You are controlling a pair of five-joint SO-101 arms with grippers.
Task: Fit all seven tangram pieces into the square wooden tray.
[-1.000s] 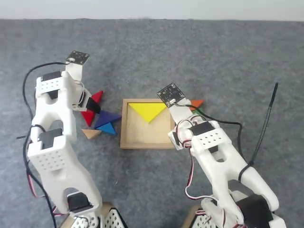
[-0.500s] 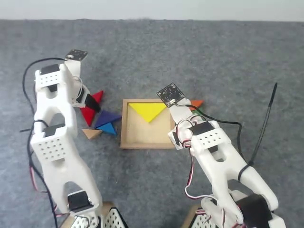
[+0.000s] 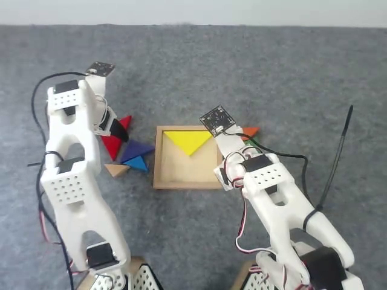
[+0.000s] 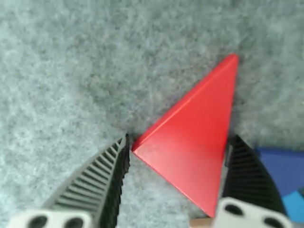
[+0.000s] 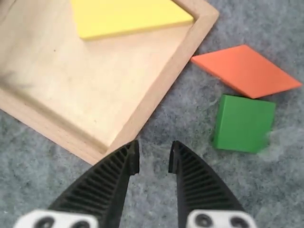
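High view: the grey felt bench point(image 3: 290, 78) is bare far and right. The square wooden tray point(image 3: 181, 175) sits mid-bench with a yellow triangle point(image 3: 187, 141) at its far edge.

Left wrist view: the left fingers point(image 4: 102, 175) are spread wide, flanking the red triangle point(image 4: 192, 142) on the felt.

Right wrist view: the right fingers point(image 5: 111, 175) are narrow and hold nothing, just right of the tray's rim. An orange parallelogram point(image 5: 244, 71) and a green square point(image 5: 244, 122) lie nearby.

Grey mat point(image 3: 302, 72), red triangle point(image 4: 194, 142), yellow triangle point(image 5: 128, 16), orange parallelogram point(image 5: 244, 71), green square point(image 5: 244, 122), tan tray point(image 5: 161, 81)

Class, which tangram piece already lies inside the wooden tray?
The yellow triangle: it alone sits in the tray; the rest lie outside it.
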